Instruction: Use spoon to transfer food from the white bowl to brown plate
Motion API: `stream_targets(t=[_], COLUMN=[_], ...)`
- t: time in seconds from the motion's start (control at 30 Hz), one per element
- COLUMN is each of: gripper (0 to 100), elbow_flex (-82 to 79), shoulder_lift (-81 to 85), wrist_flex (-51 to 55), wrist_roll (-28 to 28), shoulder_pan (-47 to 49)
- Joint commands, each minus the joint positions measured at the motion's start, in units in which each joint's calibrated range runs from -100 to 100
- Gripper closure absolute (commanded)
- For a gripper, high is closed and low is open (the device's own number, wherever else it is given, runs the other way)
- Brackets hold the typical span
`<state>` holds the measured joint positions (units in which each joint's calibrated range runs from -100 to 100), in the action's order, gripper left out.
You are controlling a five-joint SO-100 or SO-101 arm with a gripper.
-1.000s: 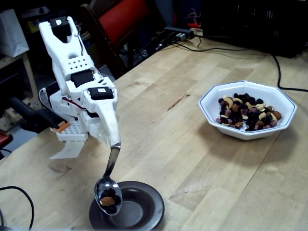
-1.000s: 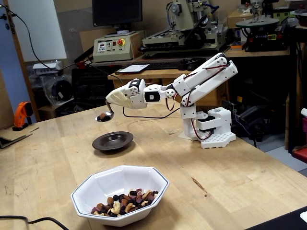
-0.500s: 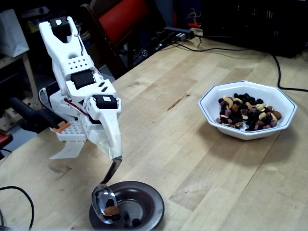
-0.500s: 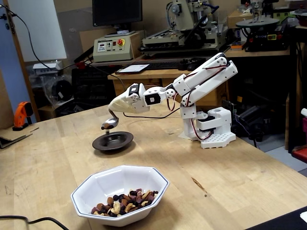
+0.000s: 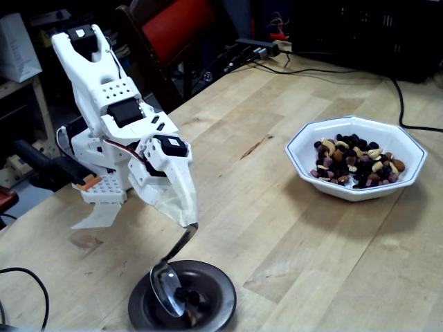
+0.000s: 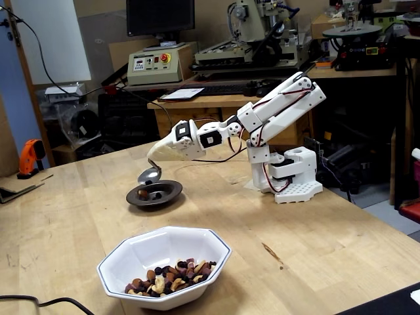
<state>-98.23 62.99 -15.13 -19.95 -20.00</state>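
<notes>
My white gripper [image 5: 187, 221] [image 6: 156, 156] is shut on the handle of the silver spoon [image 5: 168, 282] [image 6: 149, 174]. The spoon's bowl is tilted down over the dark brown plate [image 5: 214, 308] [image 6: 172, 191], just above or touching it. A few pieces of food [image 5: 188, 299] [image 6: 143, 194] lie on the plate under the spoon. The white bowl [image 5: 360, 190] [image 6: 131, 252] stands apart on the wooden table, with trail mix food [image 5: 356, 162] [image 6: 172, 274] heaped in it.
The arm's white base [image 5: 104, 187] [image 6: 295, 180] is mounted on the table behind the plate. Black cables [image 5: 408, 124] run along the table's far edge in a fixed view. A red chair [image 5: 176, 28] and workshop machines [image 6: 262, 33] stand beyond the table.
</notes>
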Motion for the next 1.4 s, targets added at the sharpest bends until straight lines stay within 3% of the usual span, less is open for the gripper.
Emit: stream_targets(t=[0.0,0.2,0.43,0.57,1.17,1.37], gripper=[96,96,96,96,96,96], elbow_flex=[-0.26,-0.35,-0.35,0.09,0.36,2.66], shoulder_lift=[0.73,0.81,0.81,0.81,1.15,12.19], wrist_flex=[0.27,0.27,0.27,0.27,-0.52,-0.04], wrist_roll=[-1.03,-2.1,-9.57,-9.47,3.13,6.98], shoulder_pan=[0.37,0.74,0.89,0.89,4.22,8.59])
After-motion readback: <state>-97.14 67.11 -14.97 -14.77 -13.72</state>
